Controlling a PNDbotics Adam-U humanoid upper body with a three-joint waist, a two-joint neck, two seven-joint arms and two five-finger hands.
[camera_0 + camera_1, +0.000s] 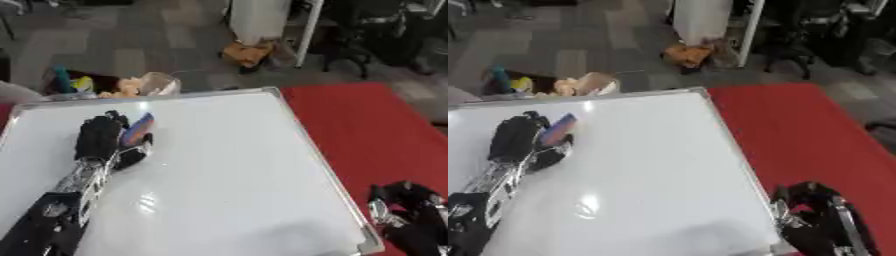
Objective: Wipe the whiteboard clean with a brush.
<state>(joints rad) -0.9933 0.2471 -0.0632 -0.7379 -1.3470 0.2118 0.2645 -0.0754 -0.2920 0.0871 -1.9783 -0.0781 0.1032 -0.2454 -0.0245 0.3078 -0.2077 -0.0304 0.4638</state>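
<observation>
Fingers (pixel 98 131) of the left hand (pixel 103 142): black, curled over a small blue-and-orange block-shaped brush (pixel 138 128), with the thumb closing on it from below; the brush stands tilted, its lower edge on or just above the board, which of the two cannot be told. Left forearm: silver joints and black casing, running from the lower left corner up to the wrist, lying over the board.

Board: large white glossy whiteboard (pixel 227 165) with a thin silver metal frame, lying flat and askew; the brush sits in its upper left part, near the far edge. No marks can be made out on the white surface; a light glare shows near the middle.

Right hand (pixel 815 220): black, at the lower right, just beside the board's right edge, over the red table covering (pixel 376 130); fingers relaxed and apart, holding nothing.

Beyond the far edge: grey floor (pixel 131 45) with a heap of coloured items (pixel 105 85), details unclear.
</observation>
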